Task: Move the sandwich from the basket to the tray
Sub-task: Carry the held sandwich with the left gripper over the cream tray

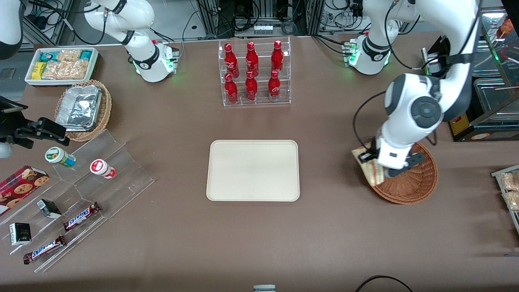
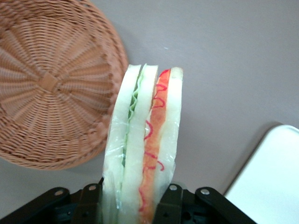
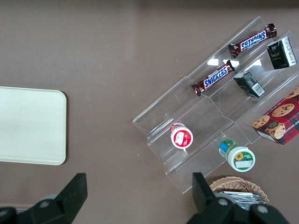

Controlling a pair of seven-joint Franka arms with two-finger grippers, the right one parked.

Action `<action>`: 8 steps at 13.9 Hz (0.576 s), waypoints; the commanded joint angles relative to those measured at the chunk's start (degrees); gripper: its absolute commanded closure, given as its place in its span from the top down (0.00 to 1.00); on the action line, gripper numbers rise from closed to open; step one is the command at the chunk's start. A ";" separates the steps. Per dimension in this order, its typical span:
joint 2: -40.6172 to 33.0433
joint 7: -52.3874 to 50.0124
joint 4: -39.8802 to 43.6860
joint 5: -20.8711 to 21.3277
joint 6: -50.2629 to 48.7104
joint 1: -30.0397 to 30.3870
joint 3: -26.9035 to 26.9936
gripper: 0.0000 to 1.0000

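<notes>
My left gripper [image 1: 375,168] [image 2: 135,205] is shut on the sandwich [image 1: 369,167] [image 2: 145,144], a pale bread wedge with green and red filling along its edge, wrapped in clear film. It hangs over the rim of the reddish-brown wicker basket [image 1: 417,184] [image 2: 46,88], on the side toward the tray. The basket shows nothing inside. The cream tray [image 1: 253,170] [image 2: 275,177] [image 3: 30,126] lies bare in the middle of the table.
A clear rack of red bottles [image 1: 253,73] stands farther from the front camera than the tray. A clear stepped shelf [image 1: 87,194] with snack bars and cups, a tan basket of foil containers [image 1: 83,107] and a white bin [image 1: 63,65] lie toward the parked arm's end.
</notes>
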 commanded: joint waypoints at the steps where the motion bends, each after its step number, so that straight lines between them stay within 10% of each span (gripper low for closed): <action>1: 1.52 -0.13 2.62 -0.61 -2.03 -3.01 0.61 0.37; 8: 5.55 -0.75 6.83 -0.87 -2.39 -13.29 0.70 0.37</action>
